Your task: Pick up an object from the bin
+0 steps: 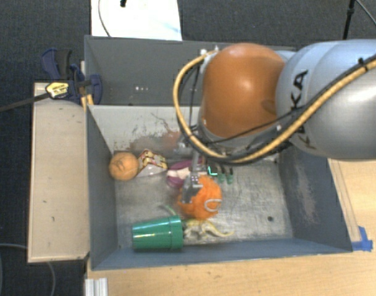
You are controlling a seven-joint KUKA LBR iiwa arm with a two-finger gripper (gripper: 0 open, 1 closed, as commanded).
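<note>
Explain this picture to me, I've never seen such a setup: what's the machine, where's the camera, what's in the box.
One camera looks down from above, slightly sideways, on a grey metal bin. The robot arm reaches in from the right. Its hand is low over an orange ball near the bin's middle. Beside that lie a green cup on its side and a pale yellow toy; a tan ball sits at the left. Whether the hand holds anything, I cannot tell.

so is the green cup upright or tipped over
Tipped over: the green cup lies on its side on the floor of the bin, its long side facing up.
</note>
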